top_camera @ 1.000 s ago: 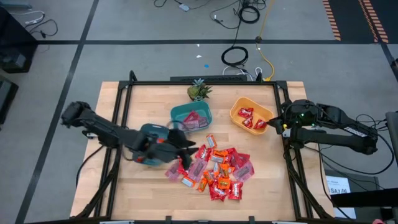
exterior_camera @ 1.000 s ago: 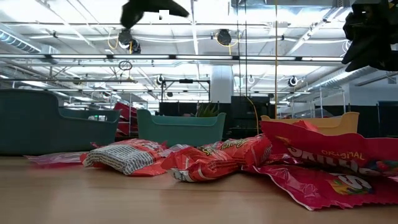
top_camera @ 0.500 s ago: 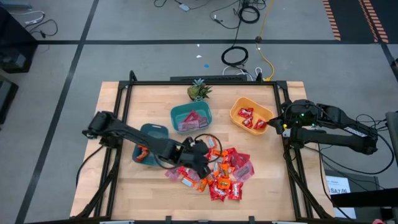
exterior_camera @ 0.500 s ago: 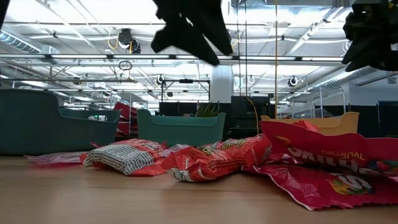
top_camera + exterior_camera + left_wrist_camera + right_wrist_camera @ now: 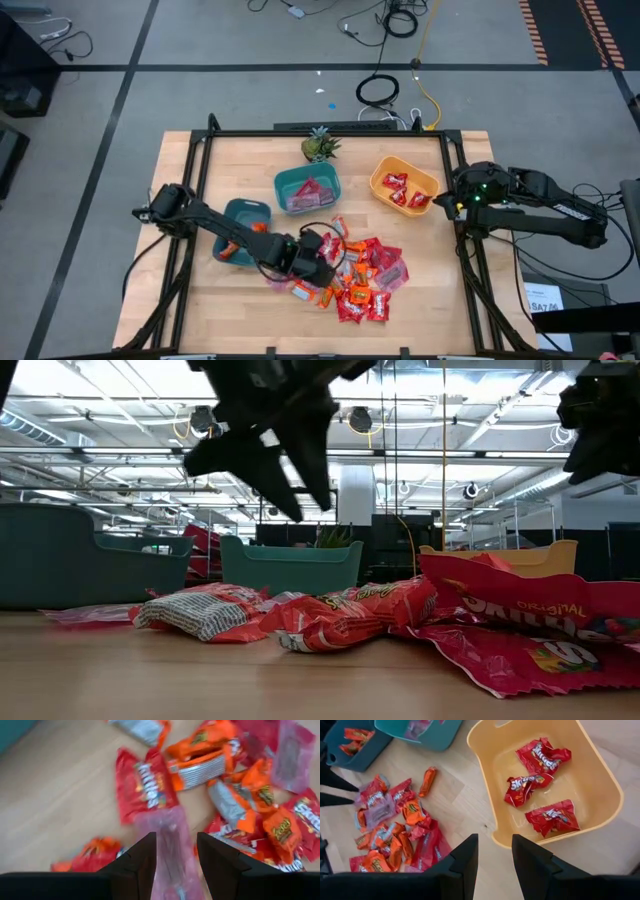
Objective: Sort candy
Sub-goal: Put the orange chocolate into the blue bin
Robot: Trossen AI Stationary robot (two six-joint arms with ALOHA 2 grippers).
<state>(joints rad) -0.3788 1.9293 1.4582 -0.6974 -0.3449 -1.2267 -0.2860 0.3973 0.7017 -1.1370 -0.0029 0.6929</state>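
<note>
The candy pile point(image 5: 362, 277) of red, orange and pink-purple wrappers lies on the wooden table, right of centre near the front; it also shows in the low view point(image 5: 350, 615). My left gripper point(image 5: 318, 258) hangs open above the pile's left edge, clear of it point(image 5: 310, 510). In its wrist view point(image 5: 176, 840) a pink-purple candy point(image 5: 167, 827) lies below the gap between the fingers. My right gripper point(image 5: 447, 205) waits open point(image 5: 492, 842) over the near rim of the yellow bowl point(image 5: 605, 780), which holds three red candies point(image 5: 542, 756).
A teal bowl point(image 5: 283, 183) with pink candies stands at the centre back. A darker blue bowl point(image 5: 236, 210) with orange candies sits under my left arm. A small green plant point(image 5: 319, 146) stands at the far edge. Bare wood lies at the front left.
My left gripper came down toward the candy pile's left edge, staying open. The candies have not moved.
</note>
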